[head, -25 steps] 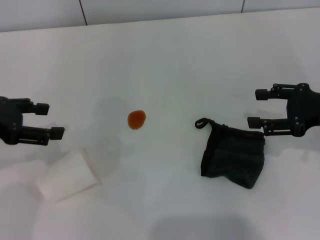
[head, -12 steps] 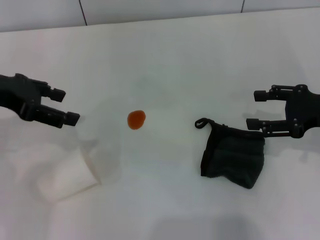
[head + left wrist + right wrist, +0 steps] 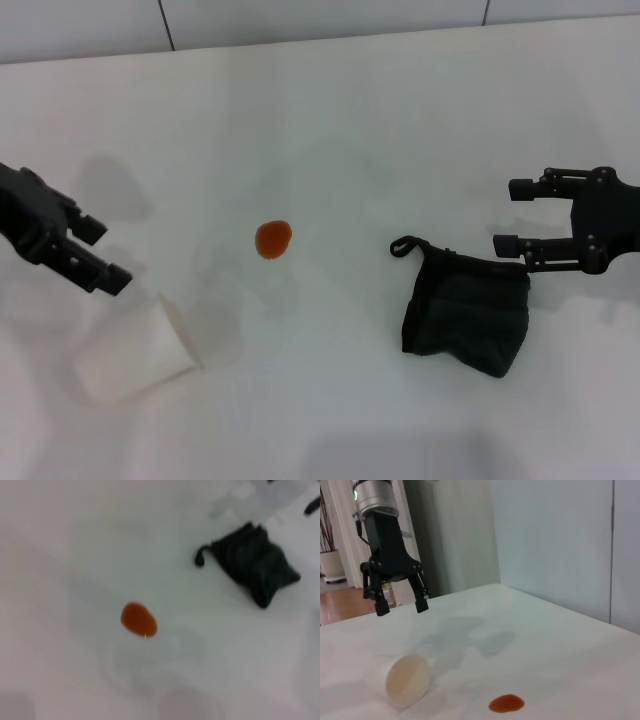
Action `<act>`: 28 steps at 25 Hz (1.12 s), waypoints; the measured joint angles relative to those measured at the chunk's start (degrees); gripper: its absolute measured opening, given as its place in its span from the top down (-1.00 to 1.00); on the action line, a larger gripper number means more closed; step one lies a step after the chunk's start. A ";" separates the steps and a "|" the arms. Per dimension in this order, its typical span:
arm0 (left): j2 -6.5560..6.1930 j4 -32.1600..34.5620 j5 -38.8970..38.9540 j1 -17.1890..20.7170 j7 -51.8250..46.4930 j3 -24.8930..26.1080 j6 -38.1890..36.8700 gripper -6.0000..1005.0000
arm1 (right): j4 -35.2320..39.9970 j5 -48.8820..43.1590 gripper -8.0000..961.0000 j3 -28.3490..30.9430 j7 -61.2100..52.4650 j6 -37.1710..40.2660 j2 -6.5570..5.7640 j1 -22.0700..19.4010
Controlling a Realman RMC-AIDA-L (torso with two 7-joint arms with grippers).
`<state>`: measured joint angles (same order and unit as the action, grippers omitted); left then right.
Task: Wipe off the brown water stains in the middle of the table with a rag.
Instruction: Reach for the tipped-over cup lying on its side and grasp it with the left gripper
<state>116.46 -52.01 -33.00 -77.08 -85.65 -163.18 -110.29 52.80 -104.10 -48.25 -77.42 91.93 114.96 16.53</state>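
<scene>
The brown water stain [image 3: 272, 238] is a small orange-brown blot in the middle of the white table [image 3: 330, 120]. It also shows in the left wrist view [image 3: 139, 620] and the right wrist view [image 3: 506, 703]. The dark rag [image 3: 466, 312] lies crumpled to its right, with its black loop toward the stain; the left wrist view [image 3: 255, 562] shows it too. My right gripper [image 3: 512, 215] is open and empty, just beyond the rag's far right corner. My left gripper [image 3: 105, 257] is open and empty, raised at the left above the cup, and shows in the right wrist view [image 3: 401, 609].
A white paper cup [image 3: 132, 352] lies on its side at the front left, its mouth toward the stain; it also shows in the right wrist view [image 3: 407, 680]. A tiled wall [image 3: 300, 15] runs along the table's far edge.
My left gripper swung out toward the table's middle, then came back left and nearer to me, over the cup. The right arm, rag, stain and cup have not moved.
</scene>
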 joint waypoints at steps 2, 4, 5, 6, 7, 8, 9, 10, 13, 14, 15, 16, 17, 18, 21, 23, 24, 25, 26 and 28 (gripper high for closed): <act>0.47 -0.37 -1.87 -0.95 0.04 -0.01 0.25 -0.71 | 0.11 0.00 -0.62 0.00 0.00 0.00 0.00 0.04; 1.55 -0.47 -4.88 -2.11 0.21 -0.03 1.04 -0.71 | 0.22 0.00 -0.62 0.00 -0.01 0.00 0.00 0.09; 1.72 -0.47 -5.23 -2.25 0.23 -0.03 1.24 -0.71 | 0.22 0.00 -0.62 0.00 -0.01 0.00 0.00 0.09; 2.11 -0.38 -6.18 -2.56 0.27 -0.03 1.79 -0.70 | 0.22 0.00 -0.62 0.00 -0.01 0.00 0.00 0.10; 2.42 -0.06 -7.05 -2.68 0.27 -0.04 2.40 -0.70 | 0.18 0.00 -0.62 0.00 -0.01 0.00 0.00 0.14; 2.61 0.49 -7.61 -2.73 0.23 -0.04 3.00 -0.70 | 0.11 0.00 -0.62 0.00 -0.01 0.00 0.00 0.19; 2.64 1.08 -7.95 -2.70 0.23 -0.04 3.32 -0.70 | 0.06 0.00 -0.62 0.00 -0.01 0.00 0.00 0.22; 2.67 1.75 -8.25 -2.60 0.26 -0.04 3.57 -0.70 | 0.01 0.00 -0.62 0.00 -0.01 0.00 0.00 0.25; 2.67 2.90 -8.68 -2.36 0.54 -0.04 4.06 -0.69 | -0.05 -0.01 -0.62 0.00 -0.01 0.00 0.00 0.36; 2.67 2.99 -8.76 -2.28 0.58 -0.04 4.39 -0.69 | -0.05 -0.01 -0.62 0.00 0.00 0.00 0.00 0.41; 2.67 3.09 -8.88 -2.18 0.60 -0.04 4.79 -0.69 | -0.06 -0.01 -0.62 0.00 0.00 0.00 0.00 0.52; 2.68 3.33 -9.13 -2.09 0.60 -0.04 5.15 -0.69 | -0.07 -0.02 -0.62 0.00 0.01 0.00 0.00 0.66; 2.69 3.87 -9.59 -2.01 0.54 -0.04 5.69 -0.69 | -0.09 -0.03 -0.62 0.00 0.01 0.00 0.00 0.80; 2.73 4.52 -10.17 -1.94 0.41 -0.04 6.22 -0.69 | -0.11 -0.03 -0.62 0.00 0.01 0.00 0.00 0.93; 2.79 6.93 -12.07 -1.67 -0.03 0.03 8.02 -0.68 | -0.15 -0.04 -0.62 0.00 0.03 -0.03 0.00 1.20; 2.80 7.67 -12.50 -1.50 -0.04 0.04 8.48 -0.68 | -0.16 -0.05 -0.62 0.00 0.03 -0.12 0.00 1.23; 2.80 8.08 -12.71 -1.45 -0.05 0.04 8.66 -0.68 | -0.16 -0.06 -0.62 0.00 0.01 -0.23 0.00 1.26; 2.79 8.70 -13.06 -1.42 -0.13 0.05 9.12 -0.68 | -0.16 -0.06 -0.62 0.00 -0.01 -0.35 0.00 1.27; 2.79 8.70 -13.06 -1.42 -0.13 0.05 9.12 -0.67 | -0.16 -0.06 -0.62 0.00 -0.06 -0.44 0.00 1.30; 2.80 9.34 -13.14 -1.41 -0.65 0.05 9.96 -0.67 | -0.16 -0.06 -0.62 0.01 -0.11 -0.51 0.00 1.33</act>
<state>119.26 -42.67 -46.14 -78.49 -86.30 -163.12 -100.33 52.65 -104.16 -48.25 -77.52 91.41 114.96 17.86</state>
